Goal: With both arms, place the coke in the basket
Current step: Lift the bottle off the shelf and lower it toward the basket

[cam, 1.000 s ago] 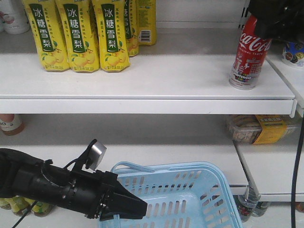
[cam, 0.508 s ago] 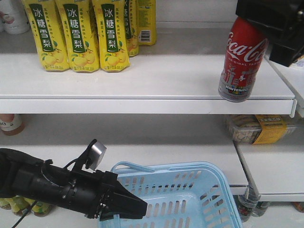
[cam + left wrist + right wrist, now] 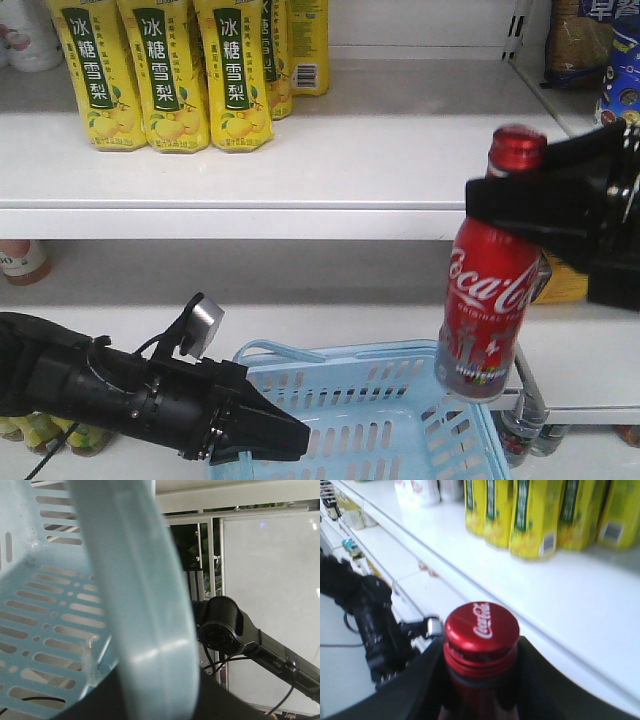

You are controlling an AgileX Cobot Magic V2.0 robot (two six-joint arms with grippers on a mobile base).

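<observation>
Carried off the upper shelf since the earlier frames, the coke had been lowered and brought forward, and now hung in the air above the right front corner of the basket. It was held by the right pincer, which was clenched on the bottle's neck just below the red cap; the bottle hung nearly upright, tilted slightly, touching nothing below it. From this change it was judged that the pick was done and only the lowering and release remained.

The left pincer was seen clenched on the basket's left rim, by which the basket was held up in front of the lower shelf. The basket's interior appeared bare, so open room for the bottle was available to the left of its present position. The bottle's silvery base was over or just beyond the right rim, and a shift inward was judged necessary before descent. The yellow pear-drink bottles stood close together on the upper shelf.
</observation>
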